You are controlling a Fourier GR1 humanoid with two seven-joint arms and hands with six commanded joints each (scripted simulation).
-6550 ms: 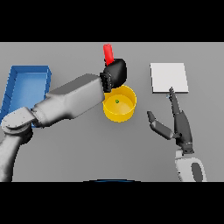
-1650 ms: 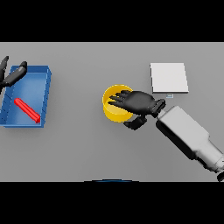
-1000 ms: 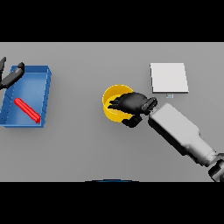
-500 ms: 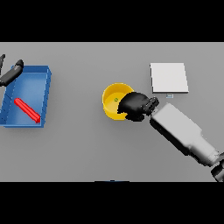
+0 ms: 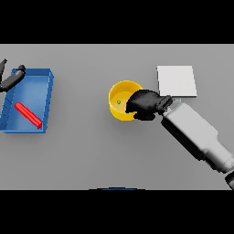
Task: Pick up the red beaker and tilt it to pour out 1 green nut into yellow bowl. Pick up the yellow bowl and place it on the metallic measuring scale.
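Note:
The yellow bowl is being lifted off the table's middle with a small green nut inside it. My right hand grips the bowl's right rim, fingers curled over the edge. The red beaker lies on its side in the blue tray at the left. The metallic measuring scale, a pale square plate, sits to the right of the bowl, just beyond my right forearm. My left hand shows at the far left edge, above the tray's back corner, fingers relaxed.
The blue tray takes up the left side of the table. My right forearm runs diagonally from the lower right up to the bowl.
My right hand has slid back from over the bowl to its right rim and curled shut on it. The bowl's inside and the nut have come into sight. The left hand drew further left.

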